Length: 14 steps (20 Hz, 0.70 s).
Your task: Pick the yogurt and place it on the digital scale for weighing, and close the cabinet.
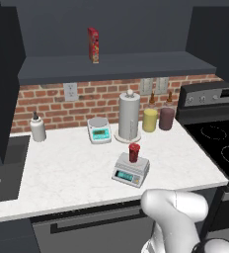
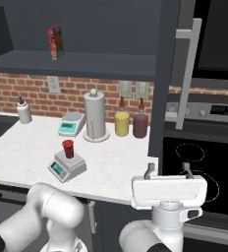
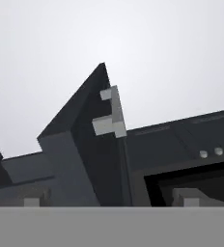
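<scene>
The yogurt [image 1: 133,152] [image 2: 68,148], a small dark-red cup, stands upright on the platform of the grey digital scale [image 1: 131,170] [image 2: 66,167] near the counter's front. The cabinet [image 1: 111,29] above is open, and its shelf [image 1: 116,66] shows. Its right door [image 2: 165,74] swings out edge-on, with a long silver handle [image 2: 187,69] [image 3: 113,116]. My gripper [image 2: 168,170] points upward below that door, in front of the stove, well right of the yogurt. Its jaws are open with nothing between them.
A tall red box [image 1: 93,44] stands on the cabinet shelf. A white round-platter scale [image 1: 99,129], a paper towel roll [image 1: 129,116], two jars [image 1: 158,118] and a white bottle [image 1: 37,128] line the brick wall. The sink [image 1: 3,168] is at left, the stove [image 1: 220,143] at right.
</scene>
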Tool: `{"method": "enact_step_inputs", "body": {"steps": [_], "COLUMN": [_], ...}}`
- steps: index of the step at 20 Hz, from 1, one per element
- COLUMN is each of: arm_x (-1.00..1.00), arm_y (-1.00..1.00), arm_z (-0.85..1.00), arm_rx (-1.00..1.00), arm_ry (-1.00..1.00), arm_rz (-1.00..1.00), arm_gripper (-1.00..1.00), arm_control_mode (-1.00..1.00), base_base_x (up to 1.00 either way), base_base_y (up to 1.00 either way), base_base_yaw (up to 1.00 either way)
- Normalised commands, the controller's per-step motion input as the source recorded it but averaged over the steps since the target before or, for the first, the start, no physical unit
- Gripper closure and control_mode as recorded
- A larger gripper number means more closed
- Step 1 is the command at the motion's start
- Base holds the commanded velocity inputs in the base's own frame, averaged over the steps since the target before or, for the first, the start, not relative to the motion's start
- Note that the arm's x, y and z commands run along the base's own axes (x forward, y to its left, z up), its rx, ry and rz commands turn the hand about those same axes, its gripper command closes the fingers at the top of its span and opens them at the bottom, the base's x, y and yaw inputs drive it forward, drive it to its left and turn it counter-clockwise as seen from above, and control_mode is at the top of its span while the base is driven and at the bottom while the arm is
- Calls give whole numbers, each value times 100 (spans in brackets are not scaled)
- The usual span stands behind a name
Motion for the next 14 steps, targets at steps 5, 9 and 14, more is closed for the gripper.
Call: {"method": "enact_step_inputs", "body": {"steps": [5, 9, 14], "arm_x": [1, 14, 2], "arm_y": [-63, -27, 0], "arm_z": [20, 24, 45], "arm_rx": [12, 4, 0], "arm_ry": [20, 28, 32], "arm_rz": [-1, 0, 0], "arm_gripper": [-100, -100, -100], "arm_control_mode": [-100, -100, -100], "base_base_x": [0, 0, 0], "base_base_y": [0, 0, 0], "base_base_yaw": [0, 0, 0]}}
